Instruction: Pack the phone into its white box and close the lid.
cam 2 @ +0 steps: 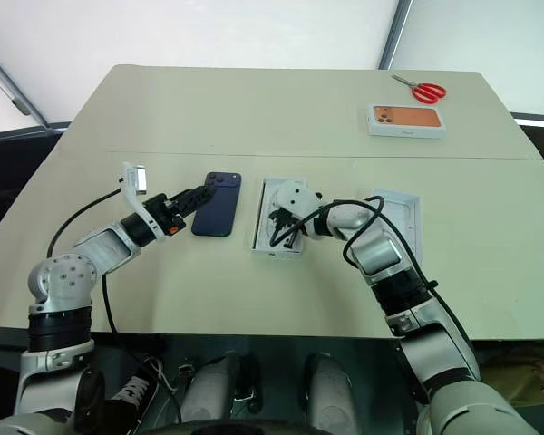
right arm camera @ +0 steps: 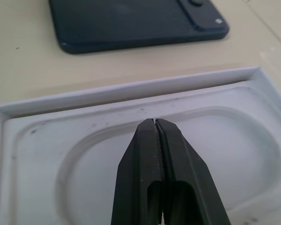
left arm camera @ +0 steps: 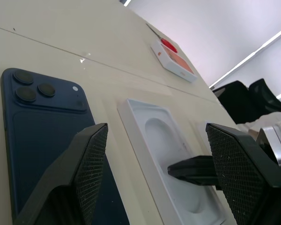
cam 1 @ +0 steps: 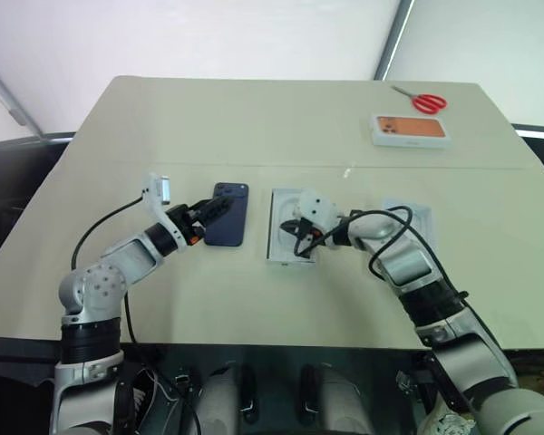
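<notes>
Both grippers sitting empty: left gripper [cam 1: 219, 210] spread wide over phone [cam 1: 228, 214], right gripper [cam 1: 299, 237] pinched shut over insert [right arm camera: 145, 154]. Phone lying unpacked; lid waiting unclosed.

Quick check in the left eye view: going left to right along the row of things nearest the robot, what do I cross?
left gripper → phone → white tray with the rounded recess → right gripper → another white tray.

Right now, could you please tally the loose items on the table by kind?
Navy phone: 1
White trays: 2, one beside the phone, one further right
Orange-faced box: 1
Red scissors: 1
Total: 5
</notes>
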`<state>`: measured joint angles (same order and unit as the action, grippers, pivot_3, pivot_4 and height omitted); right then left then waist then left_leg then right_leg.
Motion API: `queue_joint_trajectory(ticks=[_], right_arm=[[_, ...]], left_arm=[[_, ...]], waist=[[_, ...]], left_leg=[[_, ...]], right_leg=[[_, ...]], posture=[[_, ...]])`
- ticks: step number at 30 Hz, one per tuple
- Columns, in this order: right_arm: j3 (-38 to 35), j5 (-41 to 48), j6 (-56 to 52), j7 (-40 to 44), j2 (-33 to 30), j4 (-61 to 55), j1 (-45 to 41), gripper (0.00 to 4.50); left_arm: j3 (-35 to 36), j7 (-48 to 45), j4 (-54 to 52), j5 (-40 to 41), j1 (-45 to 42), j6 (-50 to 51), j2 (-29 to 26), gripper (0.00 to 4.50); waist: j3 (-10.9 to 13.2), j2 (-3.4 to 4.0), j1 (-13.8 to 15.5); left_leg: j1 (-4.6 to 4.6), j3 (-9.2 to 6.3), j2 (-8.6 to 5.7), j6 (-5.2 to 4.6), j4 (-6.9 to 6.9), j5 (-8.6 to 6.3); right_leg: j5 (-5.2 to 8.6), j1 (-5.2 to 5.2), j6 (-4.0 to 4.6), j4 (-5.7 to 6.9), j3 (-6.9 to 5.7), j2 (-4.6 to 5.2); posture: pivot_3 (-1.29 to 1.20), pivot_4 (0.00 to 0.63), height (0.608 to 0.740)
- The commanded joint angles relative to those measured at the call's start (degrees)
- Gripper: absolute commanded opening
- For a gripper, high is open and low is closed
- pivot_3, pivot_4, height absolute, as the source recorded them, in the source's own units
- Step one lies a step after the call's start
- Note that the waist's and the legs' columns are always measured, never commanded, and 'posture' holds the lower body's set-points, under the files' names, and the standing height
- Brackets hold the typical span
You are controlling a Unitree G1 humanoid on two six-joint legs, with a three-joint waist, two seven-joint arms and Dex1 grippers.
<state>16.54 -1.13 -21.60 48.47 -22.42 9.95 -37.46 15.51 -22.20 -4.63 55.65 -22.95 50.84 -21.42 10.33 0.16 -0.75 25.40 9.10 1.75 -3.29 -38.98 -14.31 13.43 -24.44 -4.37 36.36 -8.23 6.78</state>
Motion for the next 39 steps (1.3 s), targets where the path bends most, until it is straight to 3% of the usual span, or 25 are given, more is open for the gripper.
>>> queue_joint_trajectory(ticks=[1, 5, 16, 20, 29, 39], right_arm=[[-2.36, 0.63, 2.14, -1.17, -0.26, -0.33, -2.42, 0.06], [-3.4, -0.6, 3.62, -2.25, -2.01, 2.39, -4.6, 0.06], [4.82, -6.47, 7.58, 0.0, -2.74, 3.46, -0.54, 0.06], [3.23, -5.67, 7.69, -2.41, 0.44, 6.16, -2.27, 0.06], [-1.27, -3.54, 6.36, -1.53, -1.79, 6.11, -5.26, 0.06], [3.45, -10.65, 12.31, -1.44, -5.21, 9.89, -5.53, 0.06]], left_arm=[[0.73, -0.1, -2.02, 0.13, 0.17, -0.51, 0.13, 3.54], [0.83, -0.02, -2.14, 0.39, 0.22, -0.37, 0.24, 3.54], [0.22, -0.23, -2.78, 0.02, 0.32, -0.32, 0.19, 3.54], [0.07, -0.11, -3.53, -0.16, 0.85, -0.23, 0.0, 3.54], [-0.32, 0.12, -3.67, -0.4, 1.32, -0.5, 0.49, 3.54], [-0.7, -0.24, -3.43, -0.97, 0.95, -0.79, 0.58, 3.54]], waist=[[0.0, 0.0, -0.03], [0.0, 0.01, 0.02], [0.0, 0.01, -0.01], [0.0, 0.0, -0.21], [0.0, 0.01, -0.08], [0.0, 0.01, -0.12]], left_leg=[[0.0, 0.01, 0.0, 0.0, 0.0, 0.0], [0.0, 0.01, 0.0, 0.0, 0.0, 0.0], [-0.01, 0.03, -0.01, 0.0, 0.02, 0.01], [-0.02, 0.02, 0.01, 0.02, 0.02, 0.01], [-0.01, 0.02, 0.0, 0.04, 0.03, 0.03], [-0.01, 0.03, 0.0, 0.04, 0.03, 0.03]], right_leg=[[0.0, 0.0, 0.0, 0.0, 0.0, 0.0], [0.0, 0.0, 0.0, 0.0, 0.0, 0.0], [0.0, 0.0, -0.01, 0.01, 0.0, 0.0], [0.0, 0.0, 0.0, 0.0, 0.01, 0.0], [0.0, -0.01, 0.0, 0.01, 0.01, 0.0], [0.0, -0.01, 0.0, 0.01, 0.0, 0.0]], posture=[[0.0, 0.15, 0.738], [0.0, 0.15, 0.738], [0.0, 0.15, 0.738], [0.0, 0.15, 0.738], [0.0, 0.15, 0.738], [0.0, 0.15, 0.738]])
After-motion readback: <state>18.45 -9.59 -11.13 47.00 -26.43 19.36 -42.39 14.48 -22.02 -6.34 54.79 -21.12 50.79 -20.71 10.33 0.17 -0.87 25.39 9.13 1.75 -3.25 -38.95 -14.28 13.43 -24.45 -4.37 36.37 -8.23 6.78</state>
